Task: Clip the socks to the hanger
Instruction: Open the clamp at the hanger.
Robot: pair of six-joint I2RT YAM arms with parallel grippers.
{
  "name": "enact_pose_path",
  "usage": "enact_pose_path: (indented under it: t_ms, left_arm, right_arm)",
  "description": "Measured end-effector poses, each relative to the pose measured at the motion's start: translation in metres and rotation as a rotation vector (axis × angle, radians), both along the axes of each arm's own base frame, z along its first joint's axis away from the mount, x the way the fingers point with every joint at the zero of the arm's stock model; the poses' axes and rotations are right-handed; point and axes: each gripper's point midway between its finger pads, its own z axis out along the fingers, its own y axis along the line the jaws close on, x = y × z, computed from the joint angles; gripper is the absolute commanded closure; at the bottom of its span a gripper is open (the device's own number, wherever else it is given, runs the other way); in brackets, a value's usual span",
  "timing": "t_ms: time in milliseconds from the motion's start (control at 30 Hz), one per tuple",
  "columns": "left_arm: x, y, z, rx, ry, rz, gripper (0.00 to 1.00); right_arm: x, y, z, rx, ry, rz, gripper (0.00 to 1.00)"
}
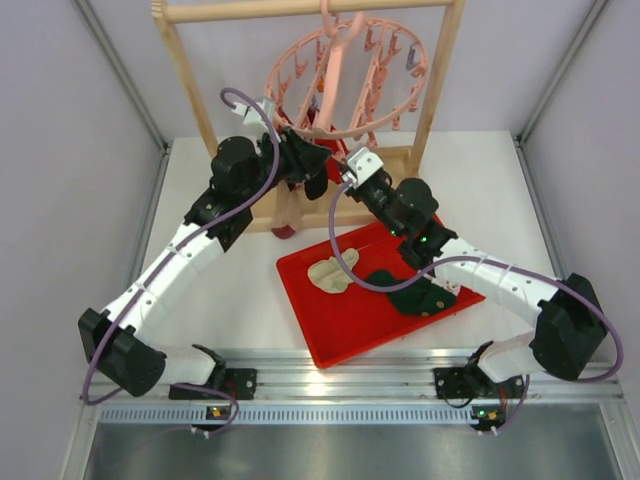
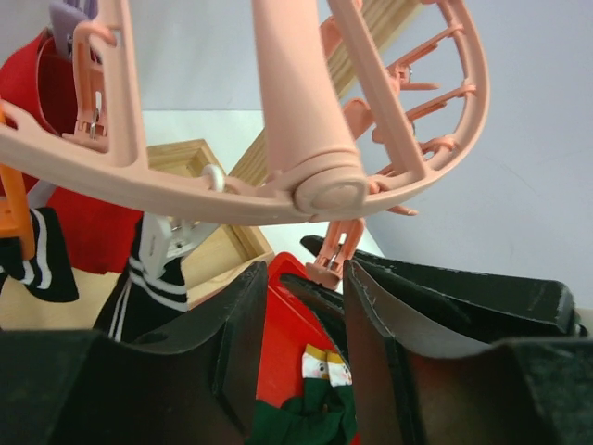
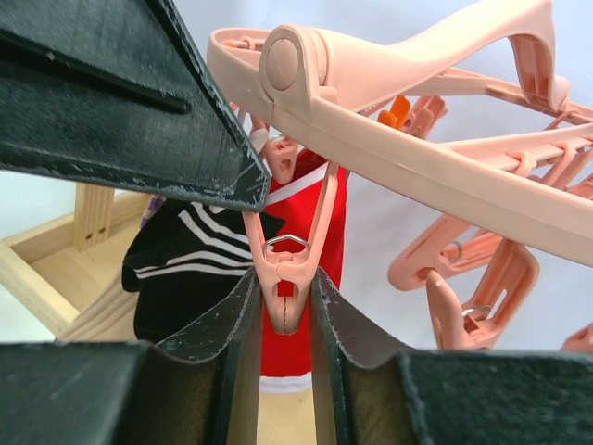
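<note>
The right claw point(image 3: 283, 292) pinches an upright pink plastic peg point(image 3: 285, 269) of the round pink drying hanger point(image 2: 139, 181); the left claw point(image 2: 304, 278) stands part-open, empty, nearby. The dark green fabric sock point(image 1: 415, 293) lies below on a red tray point(image 1: 340, 330), nearer the right arm.

No text, label, brand name, number or sign could be read on anything in any of the three views.
</note>
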Motion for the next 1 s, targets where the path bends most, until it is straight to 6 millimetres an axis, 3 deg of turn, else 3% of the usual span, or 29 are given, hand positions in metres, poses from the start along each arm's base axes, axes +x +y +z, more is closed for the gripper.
enact_pose_path:
  t_ms: [333,400,500,600,800,1000]
  left_arm:
    - [0.007,-0.004,-0.007,-0.008,0.048,0.009,0.63]
    - [0.009,-0.006,-0.008,-0.011,0.054,0.006,0.74]
    - [0.008,-0.008,-0.008,-0.010,0.053,-0.004,0.88]
    - [0.008,-0.008,-0.007,0.003,0.038,-0.006,1.00]
    - [0.018,0.005,-0.001,0.045,-0.024,0.016,1.00]
    - [0.020,0.008,-0.003,0.071,-0.051,-0.029,1.00]
  right_arm:
    - [0.000,0.000,-0.003,-0.008,0.009,-0.005,1.00]
    - [0.000,0.000,-0.003,-0.009,0.009,-0.003,0.99]
    - [-0.001,0.001,-0.006,-0.017,0.017,0.006,0.79]
    - [-0.002,0.003,-0.008,-0.016,0.033,0.034,0.69]
    - [-0.003,0.004,-0.007,0.028,0.169,0.202,0.58]
    - [0.000,-0.008,0.016,0.151,0.291,0.347,0.56]
